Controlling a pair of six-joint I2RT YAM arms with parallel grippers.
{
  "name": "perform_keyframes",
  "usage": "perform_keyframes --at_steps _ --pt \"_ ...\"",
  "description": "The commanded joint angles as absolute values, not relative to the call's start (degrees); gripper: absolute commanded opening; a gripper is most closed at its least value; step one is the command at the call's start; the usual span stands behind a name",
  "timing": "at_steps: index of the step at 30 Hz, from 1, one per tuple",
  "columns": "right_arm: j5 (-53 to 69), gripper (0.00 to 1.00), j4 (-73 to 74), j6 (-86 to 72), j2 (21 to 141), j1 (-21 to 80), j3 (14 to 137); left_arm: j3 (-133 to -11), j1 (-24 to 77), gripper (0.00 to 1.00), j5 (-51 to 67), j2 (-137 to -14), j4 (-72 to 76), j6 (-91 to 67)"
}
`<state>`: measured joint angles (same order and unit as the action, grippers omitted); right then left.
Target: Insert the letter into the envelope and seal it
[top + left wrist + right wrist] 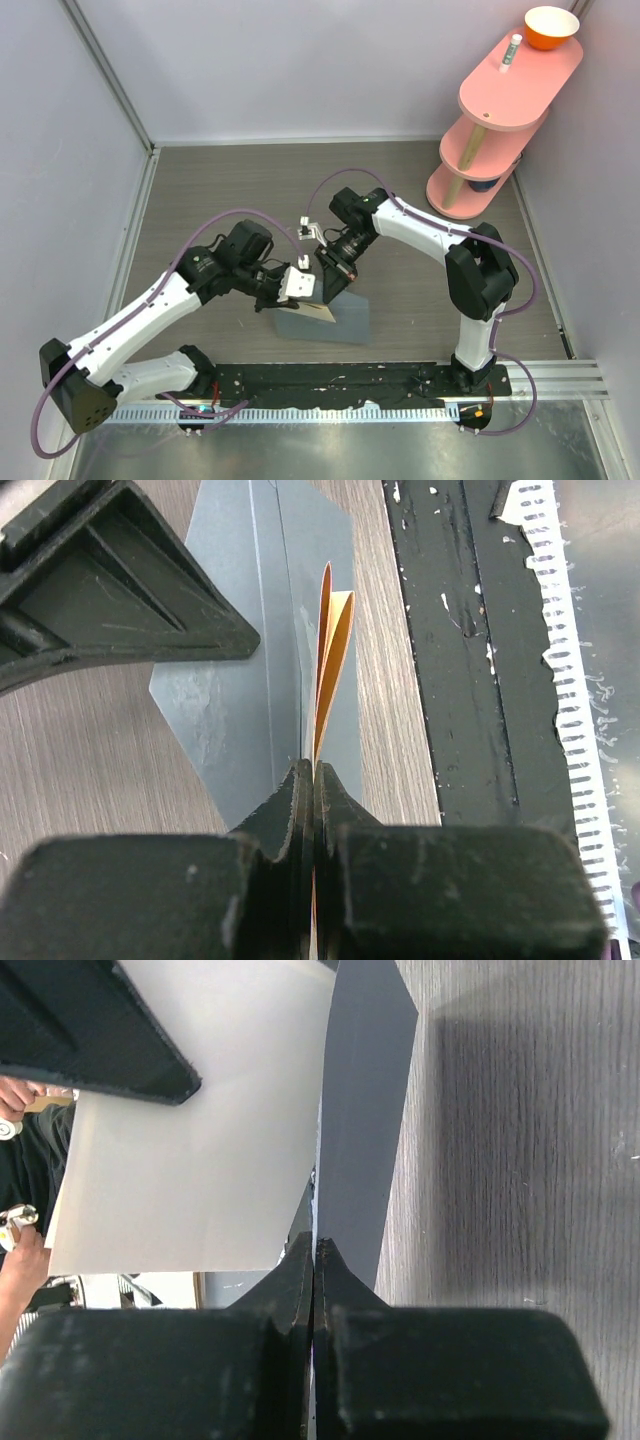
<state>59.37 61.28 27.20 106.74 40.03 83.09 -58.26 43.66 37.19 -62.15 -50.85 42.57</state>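
Obs: left claw [313, 775] clamped on one edge of the folded tan paper letter [333, 650], held edge-on just above the flat slate blue-grey paper envelope [240, 680]. The right claw [315, 1250] is pinched shut on what looks like the envelope's pointed flap, holding it raised. The envelope body lies on the grey wood-grain bench [200, 200], between the arms. Judgement: both papers are light, thin and floppy, likely to buckle or slide. Hold the letter by its trailing edge, the flap near its tip

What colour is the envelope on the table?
The envelope is plain blue-grey; the left wrist view shows it best.
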Motion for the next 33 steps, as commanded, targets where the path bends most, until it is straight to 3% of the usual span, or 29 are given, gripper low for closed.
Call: perform_keyframes --at_steps 1,16,33 --pt "62.1 0.01 63.8 31.1 104.5 40.6 85.5 -55.9 41.1 0.00 42.4 -59.9 -45.2 44.1" --pt "66.2 0.01 66.9 35.4 105.1 41.3 87.5 -49.5 38.8 0.00 51.9 -57.8 -38.4 40.4" --pt "67.9 0.01 76.5 48.0 105.4 41.9 88.9 -45.3 35.9 0.00 52.3 -51.2 -35.2 36.4"
